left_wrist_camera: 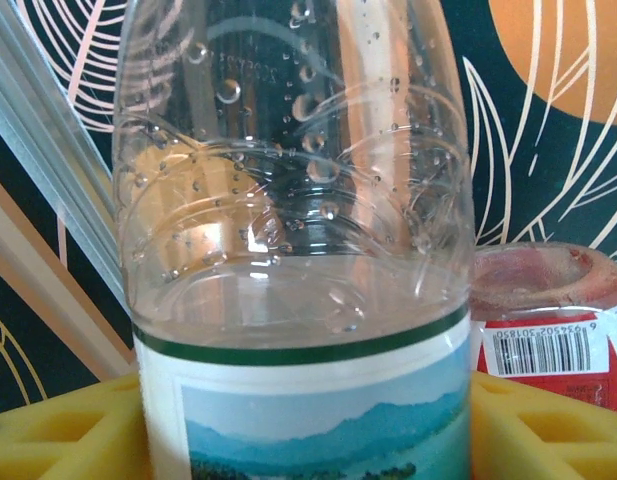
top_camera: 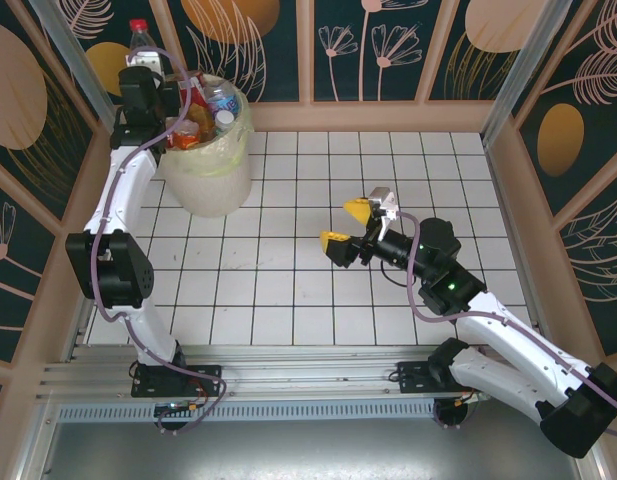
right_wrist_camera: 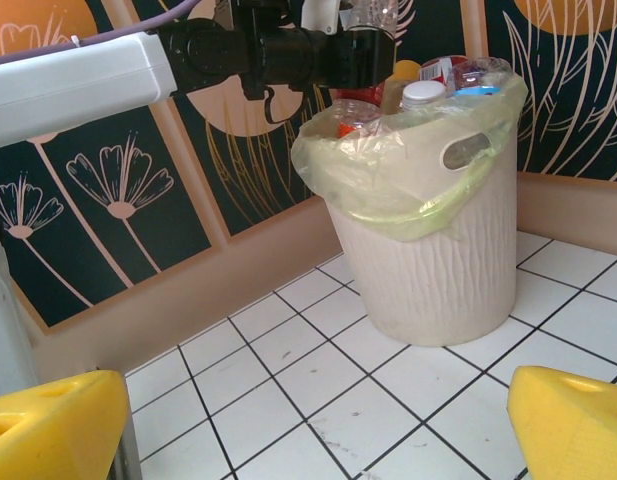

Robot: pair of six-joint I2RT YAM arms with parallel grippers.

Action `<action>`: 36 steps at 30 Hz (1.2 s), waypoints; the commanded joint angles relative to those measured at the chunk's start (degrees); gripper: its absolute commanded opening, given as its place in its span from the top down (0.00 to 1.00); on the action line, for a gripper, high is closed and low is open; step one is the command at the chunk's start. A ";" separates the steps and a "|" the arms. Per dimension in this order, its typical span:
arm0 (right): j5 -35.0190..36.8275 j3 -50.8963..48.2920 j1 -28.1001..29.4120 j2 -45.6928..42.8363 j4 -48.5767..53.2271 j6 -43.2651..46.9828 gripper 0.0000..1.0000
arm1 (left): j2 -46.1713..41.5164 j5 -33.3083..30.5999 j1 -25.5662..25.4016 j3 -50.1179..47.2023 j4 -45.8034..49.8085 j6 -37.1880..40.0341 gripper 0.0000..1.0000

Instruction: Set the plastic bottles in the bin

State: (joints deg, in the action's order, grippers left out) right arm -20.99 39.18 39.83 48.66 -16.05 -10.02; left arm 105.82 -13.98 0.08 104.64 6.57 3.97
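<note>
Near the middle right of the white tiled worktop (top_camera: 288, 290), the right fingers (top_camera: 360, 209) stand wide apart and empty. Far left, by the left rim of the bin (top_camera: 203, 185), which is already heaped with bottles (top_camera: 223, 100), a clear bottle (left_wrist_camera: 298, 250) sits between the yellow left fingers (left_wrist_camera: 58, 430); whether they pinch it or only flank it I cannot tell. It looks empty, so probably light, thin-walled and easily dented, and the ribbed waist above the label seems the firmest hold.

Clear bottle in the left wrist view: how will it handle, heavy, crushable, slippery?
The clear bottle looks empty bar droplets inside, so probably very light. Its thin ribbed wall would likely dent under a hard squeeze. Smooth and round between the yellow pads, it may slip, or roll off the heaped bin.
</note>
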 commanded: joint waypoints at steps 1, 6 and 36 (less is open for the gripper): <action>0.34 -1.03 -0.10 -1.17 0.06 -0.96 0.02 | 0.54 0.27 0.36 2.31 1.09 -1.29 0.30; 0.34 -1.12 -0.07 -1.14 0.12 -1.05 0.02 | 0.37 0.28 0.36 2.38 1.34 -1.68 0.21; 0.57 -1.05 -0.07 -1.44 1.46 -1.32 0.02 | 5.46 7.02 2.99 5.25 5.83 -8.09 0.54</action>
State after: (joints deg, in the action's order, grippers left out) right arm -20.95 38.68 39.83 48.07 -14.31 -10.90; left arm 110.65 -11.09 2.87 109.73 11.11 -3.11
